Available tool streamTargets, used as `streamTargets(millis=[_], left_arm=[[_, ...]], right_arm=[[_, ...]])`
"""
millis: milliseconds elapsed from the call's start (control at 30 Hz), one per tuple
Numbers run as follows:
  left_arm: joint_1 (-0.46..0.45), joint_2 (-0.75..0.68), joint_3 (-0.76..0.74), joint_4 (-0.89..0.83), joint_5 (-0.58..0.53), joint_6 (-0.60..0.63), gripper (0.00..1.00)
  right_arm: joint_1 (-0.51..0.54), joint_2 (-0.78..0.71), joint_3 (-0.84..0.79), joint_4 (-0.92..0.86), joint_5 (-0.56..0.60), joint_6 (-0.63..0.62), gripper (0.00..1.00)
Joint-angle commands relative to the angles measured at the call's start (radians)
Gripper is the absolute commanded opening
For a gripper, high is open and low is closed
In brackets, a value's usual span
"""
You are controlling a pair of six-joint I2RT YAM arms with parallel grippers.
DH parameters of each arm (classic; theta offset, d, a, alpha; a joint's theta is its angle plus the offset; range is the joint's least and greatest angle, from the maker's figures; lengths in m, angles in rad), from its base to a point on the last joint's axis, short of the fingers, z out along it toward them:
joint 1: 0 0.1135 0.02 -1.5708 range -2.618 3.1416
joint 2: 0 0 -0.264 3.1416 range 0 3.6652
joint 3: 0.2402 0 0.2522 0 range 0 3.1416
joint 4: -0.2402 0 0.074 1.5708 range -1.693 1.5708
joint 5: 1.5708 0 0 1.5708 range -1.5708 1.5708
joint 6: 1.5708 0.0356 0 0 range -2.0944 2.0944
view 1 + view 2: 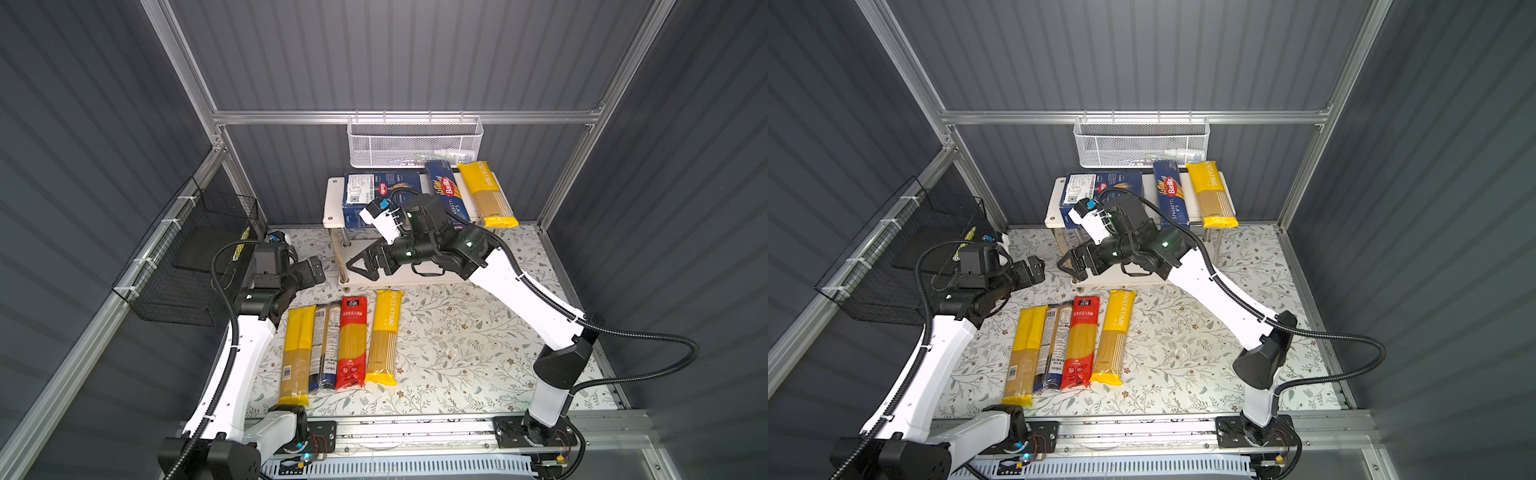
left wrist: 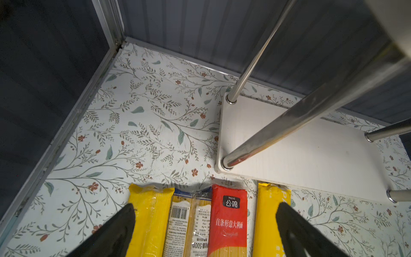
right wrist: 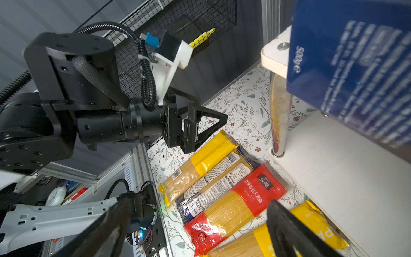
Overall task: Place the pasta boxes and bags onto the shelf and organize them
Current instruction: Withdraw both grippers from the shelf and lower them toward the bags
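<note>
The shelf [image 1: 332,198] stands at the back of the table. Its top board carries the wide pasta box [image 1: 376,195], the narrow SPAGHETTI box [image 1: 446,191] and a yellow bag [image 1: 487,195]. On the table in front lie a yellow bag [image 1: 297,349], a clear blue-labelled bag [image 1: 326,345], a red bag [image 1: 352,340] and another yellow bag [image 1: 386,336], side by side. My right gripper [image 1: 363,264] hangs open and empty by the shelf's front left leg, above the bags' far ends [image 3: 233,200]. My left gripper [image 1: 316,270] is open and empty above those same ends [image 2: 229,220].
A white mesh basket [image 1: 415,143] hangs on the rear rail just above the shelf. A black wire basket [image 1: 195,257] is fixed to the left wall beside my left arm. The shelf's lower board [image 2: 311,155] is bare. The floral table cover [image 1: 457,353] lies right of the bags.
</note>
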Motion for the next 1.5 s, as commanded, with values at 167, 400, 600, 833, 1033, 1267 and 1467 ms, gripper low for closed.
streamTargets(millis=[167,400,600,833,1033,1267,1467], left_arm=[[0.01,-0.075,-0.231,0.247,0.074,-0.039,1.0],[0.01,-0.048,-0.323,0.334,0.115,-0.028,1.0],[0.01,-0.032,-0.381,0.38,0.164,-0.023,1.0],[0.01,-0.022,-0.441,0.414,0.183,0.002,1.0],[0.01,-0.024,-0.492,0.481,0.198,-0.011,1.0],[0.01,-0.045,-0.529,0.528,0.179,0.003,1.0],[0.01,-0.074,-0.607,0.607,0.152,-0.01,1.0]], right_arm=[[-0.021,0.071,0.13,-0.014,-0.003,-0.006,0.97],[-0.055,0.129,0.18,0.011,-0.029,0.011,0.97],[-0.084,0.174,0.228,0.023,-0.055,0.021,0.98],[-0.116,0.21,0.268,0.036,-0.075,0.029,0.98],[-0.133,0.231,0.317,0.015,-0.077,0.031,0.98],[-0.055,0.2,0.33,-0.132,0.022,-0.084,0.99],[0.057,0.022,0.073,-0.103,0.198,-0.049,0.99]])
